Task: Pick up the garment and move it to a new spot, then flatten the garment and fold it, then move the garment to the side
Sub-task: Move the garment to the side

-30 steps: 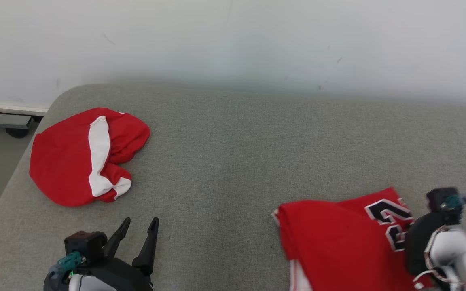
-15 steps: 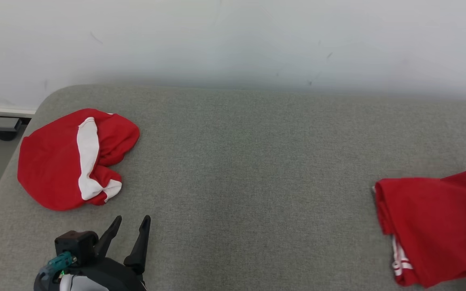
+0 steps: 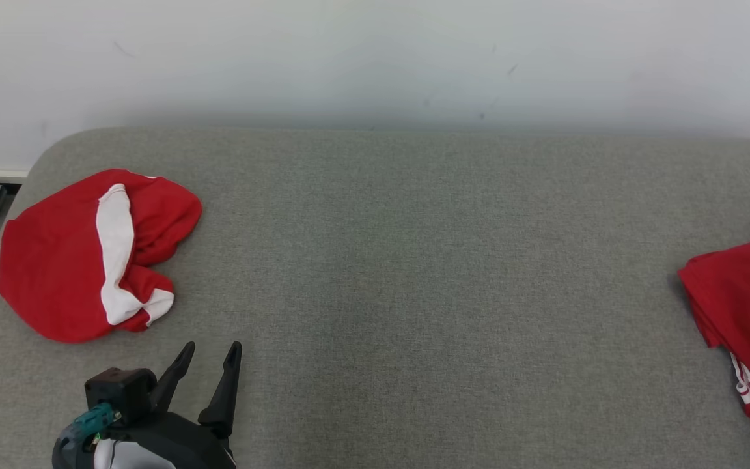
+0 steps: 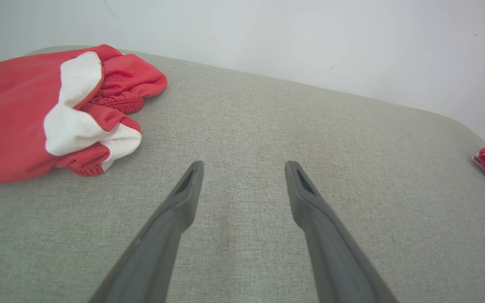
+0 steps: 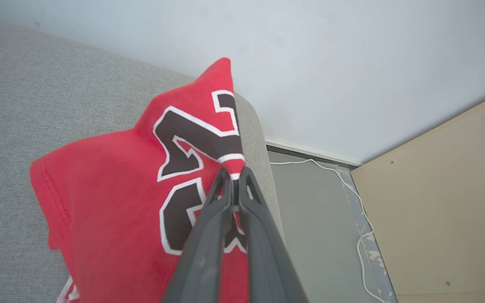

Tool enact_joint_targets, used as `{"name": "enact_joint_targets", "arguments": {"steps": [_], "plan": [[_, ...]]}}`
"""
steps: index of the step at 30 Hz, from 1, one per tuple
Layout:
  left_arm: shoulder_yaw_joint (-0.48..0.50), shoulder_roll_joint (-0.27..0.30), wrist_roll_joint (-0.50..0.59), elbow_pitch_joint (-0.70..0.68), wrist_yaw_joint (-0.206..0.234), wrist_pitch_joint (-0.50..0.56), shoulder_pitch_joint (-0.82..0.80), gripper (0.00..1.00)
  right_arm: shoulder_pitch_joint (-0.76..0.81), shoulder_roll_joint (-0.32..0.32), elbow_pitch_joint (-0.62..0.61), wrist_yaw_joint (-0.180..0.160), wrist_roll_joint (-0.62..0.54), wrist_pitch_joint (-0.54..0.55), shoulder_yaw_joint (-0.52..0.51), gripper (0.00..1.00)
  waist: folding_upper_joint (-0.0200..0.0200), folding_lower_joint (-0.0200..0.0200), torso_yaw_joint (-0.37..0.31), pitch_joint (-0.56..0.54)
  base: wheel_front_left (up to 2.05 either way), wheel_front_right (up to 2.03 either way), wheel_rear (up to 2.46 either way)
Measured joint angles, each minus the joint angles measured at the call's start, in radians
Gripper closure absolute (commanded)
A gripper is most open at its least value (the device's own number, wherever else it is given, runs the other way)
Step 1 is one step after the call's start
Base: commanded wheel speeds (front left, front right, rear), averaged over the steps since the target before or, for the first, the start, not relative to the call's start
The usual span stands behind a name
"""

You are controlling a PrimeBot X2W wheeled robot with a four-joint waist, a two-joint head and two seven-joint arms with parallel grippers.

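Pinching the folded red jersey [image 5: 133, 202] with the right gripper [image 5: 234, 173], both dark fingers closed narrow on the cloth, right at the black number with the white outline. Showing the jersey at the right border of the head view, over the right end of the grey cushion [image 3: 414, 260], close to its rounded edge; hard to tell whether lifted or touching the fabric below. Holding the left gripper [image 3: 212, 346] wide apart and empty, low above the cushion at the near left. Just beyond it, a crumpled red and white garment [image 3: 82, 260], lying apart from the fingertips. Behind all, a plain white wall [image 3: 375, 58].
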Motion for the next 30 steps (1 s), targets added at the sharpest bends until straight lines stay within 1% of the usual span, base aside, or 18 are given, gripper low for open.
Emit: {"name": "enact_joint_targets", "arguments": {"steps": [8,9,10,11,16,22,25,28,29,30], "plan": [[-0.003,-0.001,0.002,-0.016,0.0,0.005,-0.004,0.0,0.0,-0.004,0.019,-0.002,-0.016,-0.047,-0.014,1.0,0.0,0.0,-0.023,0.032,0.0,0.0,0.0],[-0.003,-0.001,0.003,-0.017,0.0,0.005,-0.005,0.0,0.0,-0.007,0.022,-0.005,-0.018,-0.053,-0.014,0.8,0.0,0.0,-0.026,0.036,0.0,0.0,0.0],[-0.003,-0.001,0.003,-0.017,0.0,0.005,-0.007,0.0,0.0,-0.008,0.023,-0.005,-0.022,-0.066,-0.015,0.28,0.0,0.0,-0.028,0.039,0.0,0.0,0.0],[-0.003,-0.001,0.003,-0.016,0.0,0.006,-0.008,0.0,-0.005,-0.008,0.026,-0.009,-0.023,-0.073,-0.016,0.0,0.0,0.0,-0.031,0.042,0.0,0.0,0.0],[-0.01,-0.005,0.009,-0.013,0.0,0.015,-0.035,0.0,-0.036,-0.01,0.05,-0.018,-0.025,-0.114,-0.023,0.0,0.0,0.0,-0.037,0.05,0.0,0.0,0.0],[-0.011,-0.007,0.009,0.004,-0.002,0.015,-0.045,0.0,-0.075,-0.01,0.069,-0.018,-0.032,-0.168,-0.012,0.0,0.0,0.0,-0.033,0.042,0.0,0.0,0.0],[-0.009,-0.013,0.007,0.005,-0.007,0.012,-0.045,0.0,-0.09,-0.003,0.069,-0.009,-0.032,-0.202,0.0,0.0,0.0,-0.0002,-0.028,0.034,0.0,0.0,0.0],[-0.009,-0.023,0.007,0.007,-0.01,-0.002,-0.051,0.0,-0.101,0.032,0.059,-0.005,-0.021,-0.24,0.008,0.0,0.0,-0.0002,-0.023,0.024,0.0,0.0,0.0],[-0.009,-0.023,0.007,0.007,-0.01,-0.002,-0.051,0.0,-0.101,0.032,0.059,-0.005,-0.021,-0.24,0.008,0.0,0.0,-0.0002,-0.023,0.024,0.0,0.0,0.0],[-0.01,-0.025,0.008,0.011,-0.011,-0.012,-0.062,0.0,-0.108,0.089,0.057,0.0,0.038,-0.265,-0.001,0.0,0.0,-0.0002,-0.02,0.016,0.0,0.0,0.0]]}}
